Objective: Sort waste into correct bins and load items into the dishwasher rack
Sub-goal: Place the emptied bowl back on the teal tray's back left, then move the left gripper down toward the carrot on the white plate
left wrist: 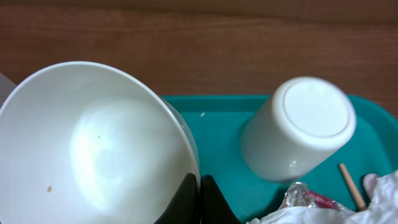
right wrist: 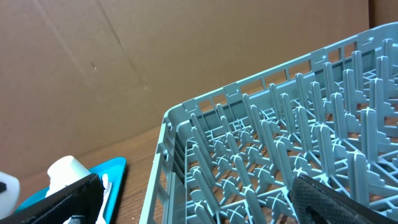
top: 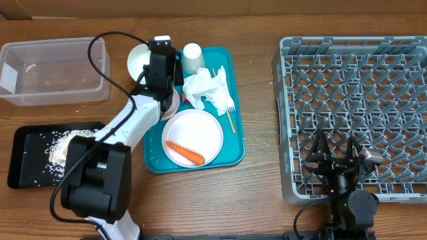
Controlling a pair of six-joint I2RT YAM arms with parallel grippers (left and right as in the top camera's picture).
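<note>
Jaws, left gripper (left wrist: 200, 198): closed on the rim of a white bowl (left wrist: 93, 149). In your left wrist view the rim runs straight into the fingertips.
Jaws, right gripper (top: 337, 152): spread wide, holding nothing.
Bowl: at the far-left corner of the teal tray (top: 233, 150), mostly out past its edge over the worktop (top: 260, 200). You can't tell whether it is lifted or resting.
Cup (top: 193, 57): white, on the tray just right of the bowl, with its flat base towards the left wrist camera.
Napkin (top: 210, 90): crumpled on the tray, near the cup.
Red scrap (left wrist: 317, 199): tucked against the napkin's edge.
Stick (top: 229, 121): thin and wooden, lying on the tray between the napkin and the plate's right side.
Plate (top: 193, 133): on the near half of the tray, with the carrot (top: 185, 153) lying on it.
Black tray (top: 27, 160): left of the teal tray, with beige scraps (top: 63, 147) in it.
Clear tub (top: 53, 70): behind the black tray.
Rack (top: 353, 67): grey, at the right of the worktop. Your right gripper hangs over its near half.
</note>
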